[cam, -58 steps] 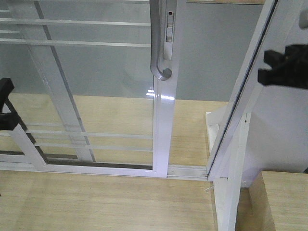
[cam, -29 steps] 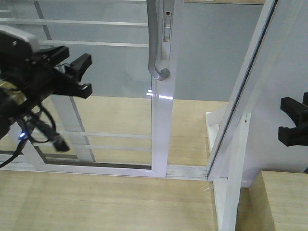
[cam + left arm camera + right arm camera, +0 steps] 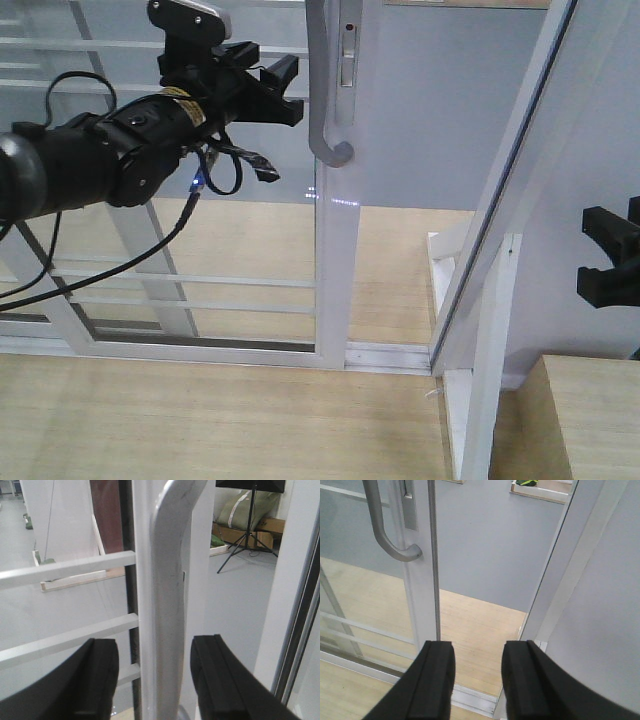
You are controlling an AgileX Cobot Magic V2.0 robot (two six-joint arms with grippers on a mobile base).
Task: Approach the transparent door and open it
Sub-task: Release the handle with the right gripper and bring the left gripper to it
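The transparent door (image 3: 338,260) is a glass panel in a white frame with thin white bars, and it stands slid partly aside with a gap on its right. Its curved silver handle (image 3: 318,90) and lock plate (image 3: 346,55) sit on the right stile. My left gripper (image 3: 285,85) is open just left of the handle. In the left wrist view the handle (image 3: 170,605) runs upright between the left gripper's (image 3: 155,680) spread fingers (image 3: 97,680), with gaps on both sides. My right gripper (image 3: 610,260) is open at the far right; the right wrist view shows it (image 3: 477,680) holding nothing, right of the handle (image 3: 382,530).
A slanted white door-frame post (image 3: 500,200) stands right of the opening, with the floor track (image 3: 390,355) running to its base. A wooden box (image 3: 590,420) sits at the bottom right. A second glass panel (image 3: 120,230) lies behind the door. A black cable (image 3: 150,250) hangs from my left arm.
My left arm has reached forward and right, bringing its open fingers up to the handle. The right gripper dropped lower a second ago and has since held still.
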